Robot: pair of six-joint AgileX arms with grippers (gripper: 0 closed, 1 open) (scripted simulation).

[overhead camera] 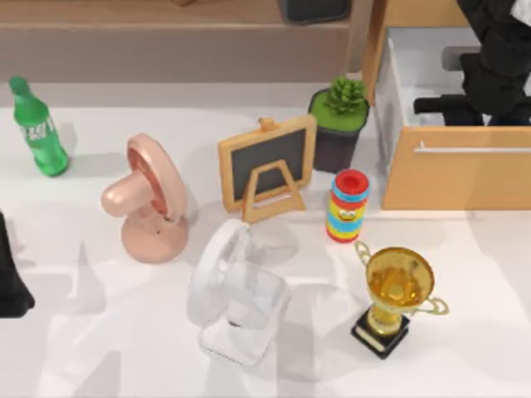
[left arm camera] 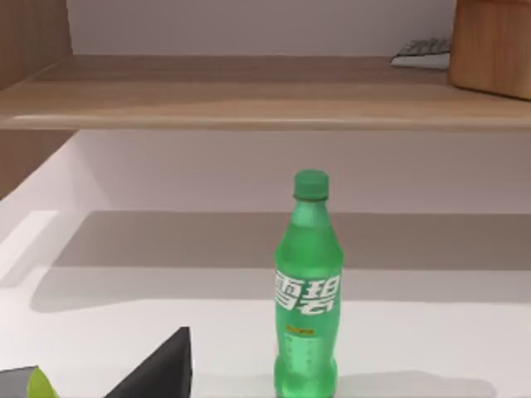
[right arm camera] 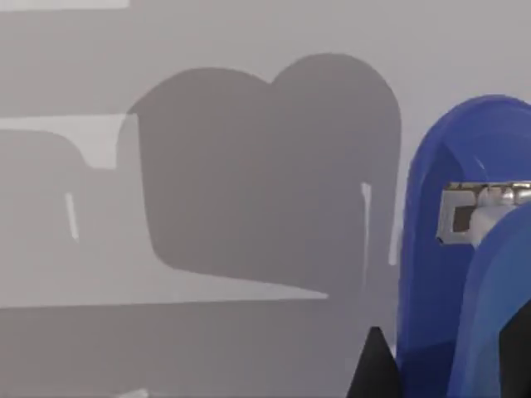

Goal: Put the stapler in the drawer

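The right tool (overhead camera: pixel 489 104) hangs inside the open drawer (overhead camera: pixel 455 178), apparently clamped on the blue stapler (right arm camera: pixel 465 265) just above the white floor. Release remains. The left tool (overhead camera: pixel 10 286) idles at the surface's left edge.

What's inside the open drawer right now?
The right gripper reaches into the drawer, over its white floor. The right wrist view shows the blue stapler there. The arm covers the rest of the inside.

Tan-fronted drawer (overhead camera: pixel 452 178) pulled open at table's right, white inside, blue stapler (right arm camera: pixel 465 274) above its white floor
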